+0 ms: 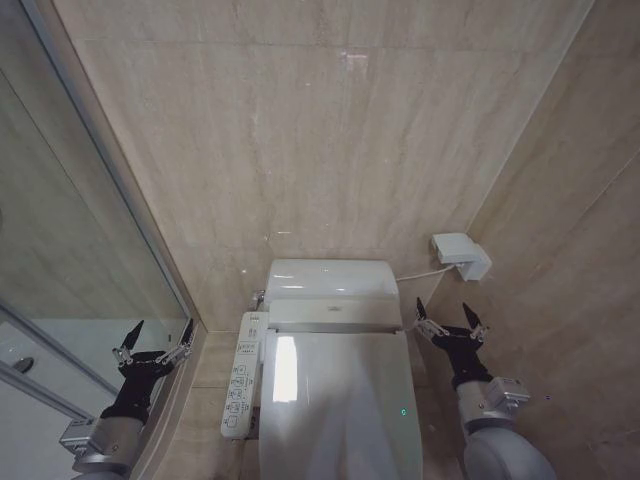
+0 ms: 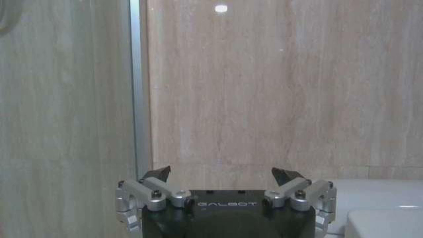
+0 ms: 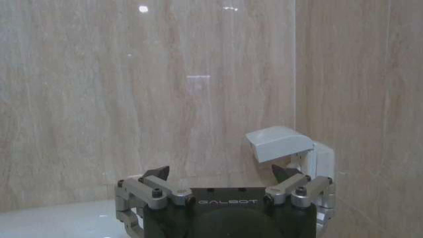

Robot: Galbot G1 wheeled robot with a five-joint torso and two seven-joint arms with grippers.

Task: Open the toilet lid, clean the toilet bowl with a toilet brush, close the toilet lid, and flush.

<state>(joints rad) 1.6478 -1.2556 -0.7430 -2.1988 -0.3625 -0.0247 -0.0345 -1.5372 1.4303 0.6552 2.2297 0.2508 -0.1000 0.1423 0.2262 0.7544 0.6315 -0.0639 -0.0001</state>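
Observation:
The white glossy toilet lid (image 1: pixel 340 400) lies shut over the toilet at the bottom centre of the head view, so the toilet bowl is hidden beneath it. The toilet brush is out of view. My left gripper (image 1: pixel 155 338) hovers open to the left of the toilet, beside the glass shower partition, with nothing between its fingers; the left wrist view shows the same left gripper (image 2: pixel 223 173) facing the tiled wall. My right gripper (image 1: pixel 450 318) stands open just right of the toilet's rear, empty; in the right wrist view the right gripper (image 3: pixel 221 172) points at the wall.
A side control panel (image 1: pixel 241 376) with buttons runs along the toilet's left. The white tank unit (image 1: pixel 330 283) sits behind the lid. A white wall box (image 1: pixel 461 255) with a cable hangs at the right corner. A glass shower partition (image 1: pixel 100 190) bounds the left.

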